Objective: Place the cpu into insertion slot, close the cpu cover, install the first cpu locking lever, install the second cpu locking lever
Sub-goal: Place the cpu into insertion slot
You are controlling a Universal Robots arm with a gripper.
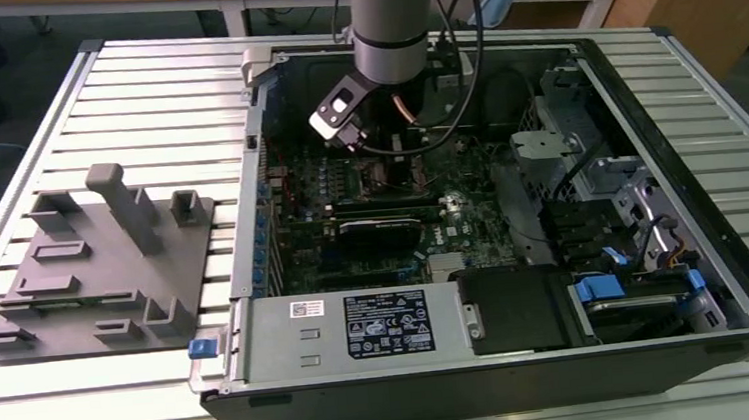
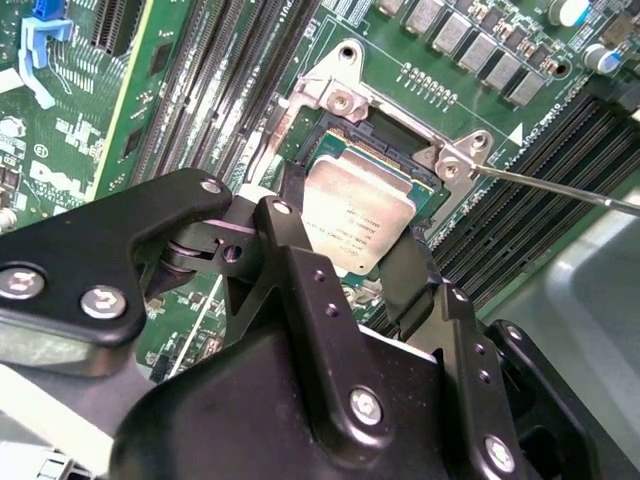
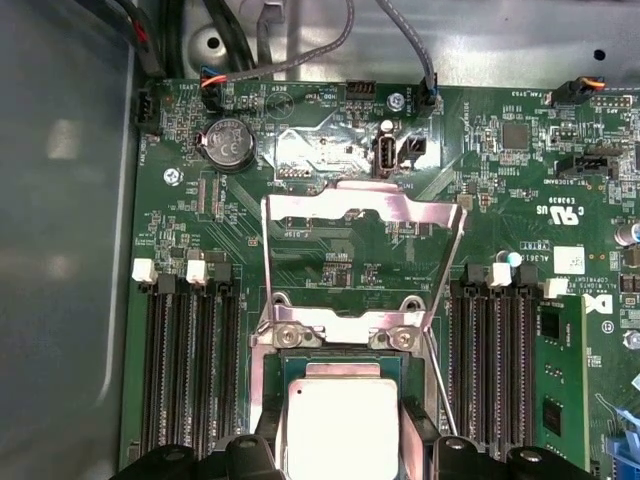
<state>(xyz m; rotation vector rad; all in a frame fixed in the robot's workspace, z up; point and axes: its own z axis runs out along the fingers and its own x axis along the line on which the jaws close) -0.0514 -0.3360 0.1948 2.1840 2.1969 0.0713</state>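
The arm [image 1: 387, 28] is held vertical at the exterior view's upper middle, inside the computer case [image 1: 496, 389]; the cpu [image 2: 355, 205] is clamped by the pincer [image 2: 350, 255] at the insertion slot [image 2: 335, 140].

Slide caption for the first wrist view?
The cpu cover stands open; the cpu sits at the insertion slot, gripper around it.

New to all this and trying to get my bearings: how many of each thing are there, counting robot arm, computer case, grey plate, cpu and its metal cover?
Arm: 1
Case: 1
Grey plate: 1
Cpu: 1
Cover: 1
Total: 5
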